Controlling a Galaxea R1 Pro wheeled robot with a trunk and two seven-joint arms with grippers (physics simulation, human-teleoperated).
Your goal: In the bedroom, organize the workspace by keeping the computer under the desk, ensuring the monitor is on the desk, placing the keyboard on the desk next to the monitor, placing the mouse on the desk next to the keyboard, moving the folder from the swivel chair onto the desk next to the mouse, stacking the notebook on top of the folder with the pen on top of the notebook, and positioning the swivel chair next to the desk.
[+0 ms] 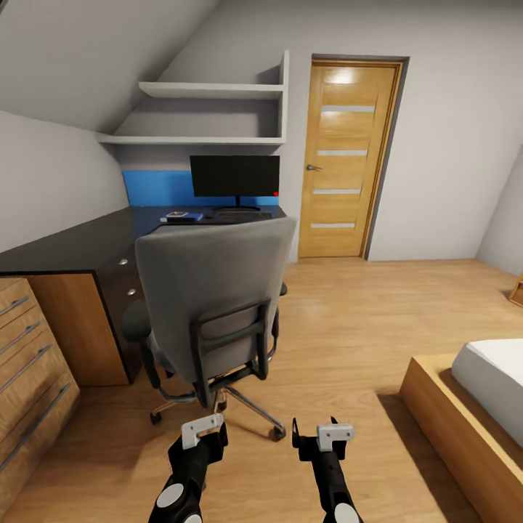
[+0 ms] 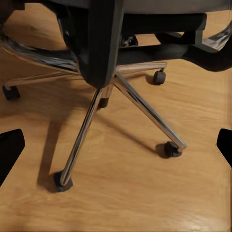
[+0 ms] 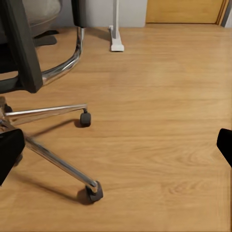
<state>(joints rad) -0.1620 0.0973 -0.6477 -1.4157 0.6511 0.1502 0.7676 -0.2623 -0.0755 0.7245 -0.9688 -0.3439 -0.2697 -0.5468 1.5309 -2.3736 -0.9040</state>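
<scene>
Bedroom's desk at eleven o'clock holds monitor, keyboard, stacked folder; swivel chair placed; both grippers wide, empty.

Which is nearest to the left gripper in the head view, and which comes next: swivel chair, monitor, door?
1. Swivel chair: directly ahead of the left gripper, its back turned to the robot.
2. Monitor: beyond the chair, on the desk against the blue panel.
3. Door: in the far wall, ahead and to the right, slightly behind the monitor.

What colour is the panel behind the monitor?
Bright blue back panel, behind the monitor; clearest in the head view.
</scene>
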